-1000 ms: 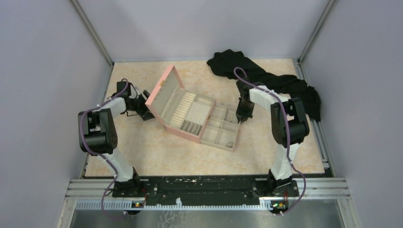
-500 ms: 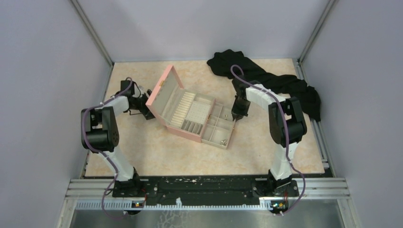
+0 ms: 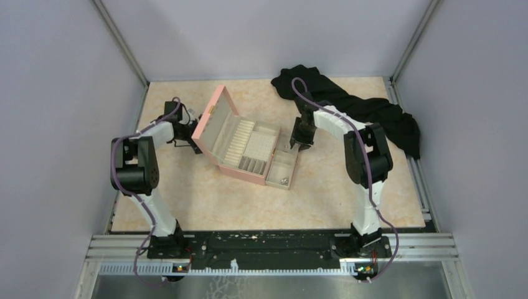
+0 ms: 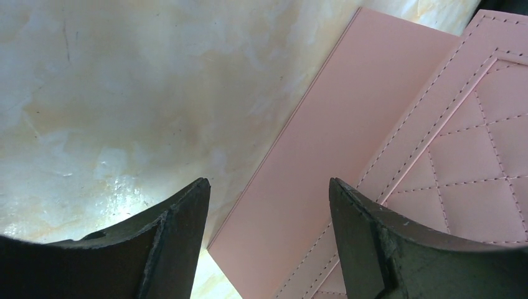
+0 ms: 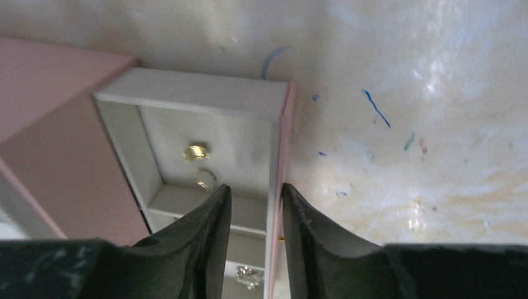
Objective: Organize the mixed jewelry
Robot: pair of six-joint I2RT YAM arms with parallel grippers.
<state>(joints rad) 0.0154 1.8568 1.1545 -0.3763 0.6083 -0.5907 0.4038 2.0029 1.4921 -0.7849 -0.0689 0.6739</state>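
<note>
Top external view: mixed jewelry [image 3: 284,180] sits in the tray jutting from the box

Through the right wrist camera the pieces are tiny. A gold lump [image 5: 195,152] and a thin hoop [image 5: 205,180] share one compartment of the beige tray [image 5: 193,93], at ten o'clock from the fingertips. A glittering silvery cluster [image 5: 249,276] lies two compartments along, at six o'clock. The right gripper [image 5: 254,187] straddles the tray's pink outer wall, fingers a little apart, pinching nothing. The tray projects toward four o'clock from the open pink box [image 3: 215,121] at mid-table. At the lid's nine o'clock side the left gripper [image 4: 268,182] is spread wide, holding nothing. Open marbled table [image 3: 205,199], flecked with blue pen marks, runs toward six o'clock to the black rail [image 3: 274,243]. A black cloth [image 3: 355,106] fills the one o'clock corner. Pale walls [image 3: 62,75] close three sides.
</note>
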